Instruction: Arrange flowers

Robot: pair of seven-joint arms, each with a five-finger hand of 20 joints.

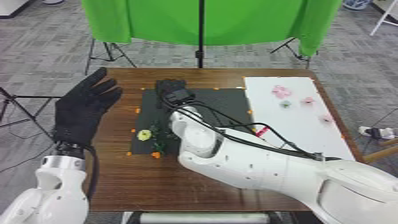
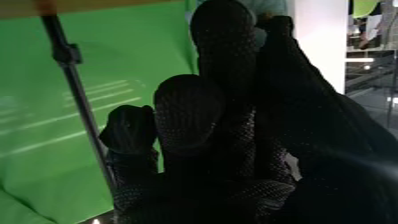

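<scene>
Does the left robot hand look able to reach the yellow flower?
Probably yes: the left robot hand is open by the table's left edge, nothing visible between it and the yellow flower, though the right arm crowds the flower's other side.

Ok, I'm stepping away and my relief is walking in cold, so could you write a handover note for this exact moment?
Left hand: open, left of the dark mat.
Right hand: at the mat's far end; can't tell if it holds anything.
Flowers: yellow one on the mat's left side beside greenery; pink ones and a small grayish one on the white sheet.
Done: yellow flower and greenery lie on the mat.
Left: probably the flowers on the sheet, if the arrangement belongs on the mat.
</scene>
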